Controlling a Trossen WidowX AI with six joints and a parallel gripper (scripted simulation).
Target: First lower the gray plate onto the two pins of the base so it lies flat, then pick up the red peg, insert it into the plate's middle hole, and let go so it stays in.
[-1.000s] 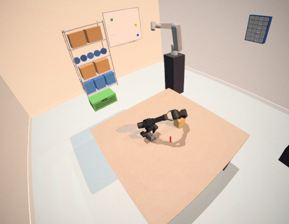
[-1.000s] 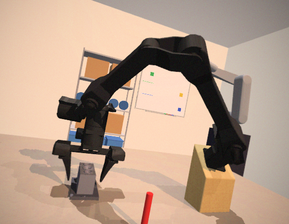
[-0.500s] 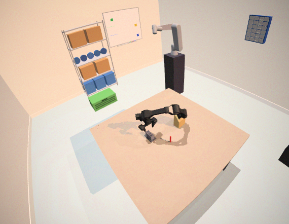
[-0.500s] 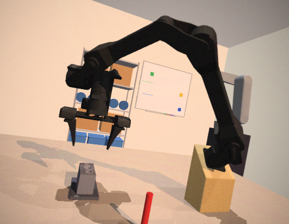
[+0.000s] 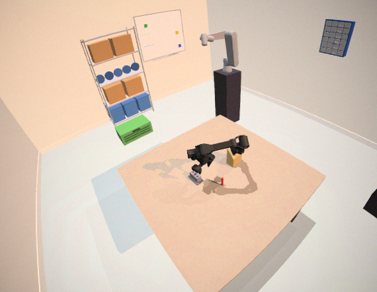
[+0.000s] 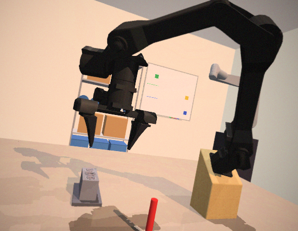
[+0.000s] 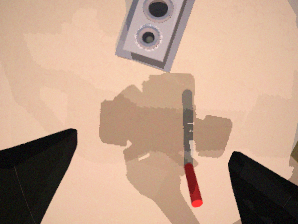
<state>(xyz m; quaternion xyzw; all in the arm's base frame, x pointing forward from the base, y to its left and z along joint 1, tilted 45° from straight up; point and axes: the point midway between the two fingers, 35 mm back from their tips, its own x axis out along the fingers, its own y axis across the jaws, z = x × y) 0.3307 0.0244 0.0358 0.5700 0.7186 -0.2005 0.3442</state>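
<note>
The gray plate (image 5: 194,176) (image 6: 89,188) (image 7: 169,30) is a thick block with three round holes in its top. It sits upright and looks level on the gray base (image 6: 76,194) (image 7: 120,51), with no gap seen between them; the pins are hidden. The red peg (image 5: 222,181) (image 6: 151,215) (image 7: 193,187) stands upright on the table, apart from the base. My gripper (image 6: 110,148) (image 7: 156,149) is wide open and empty, above the height of the plate. In the wrist view the peg lies between the fingers' sides, nearer the right finger, and the plate is at the top edge.
The wooden table (image 5: 232,231) carries everything. A yellow wooden block (image 5: 233,158) (image 6: 225,201) stands at the arm's foot, to the right of the peg in the exterior view. Dark arm shadows fall around the peg and base. Shelves and a whiteboard are at the far wall.
</note>
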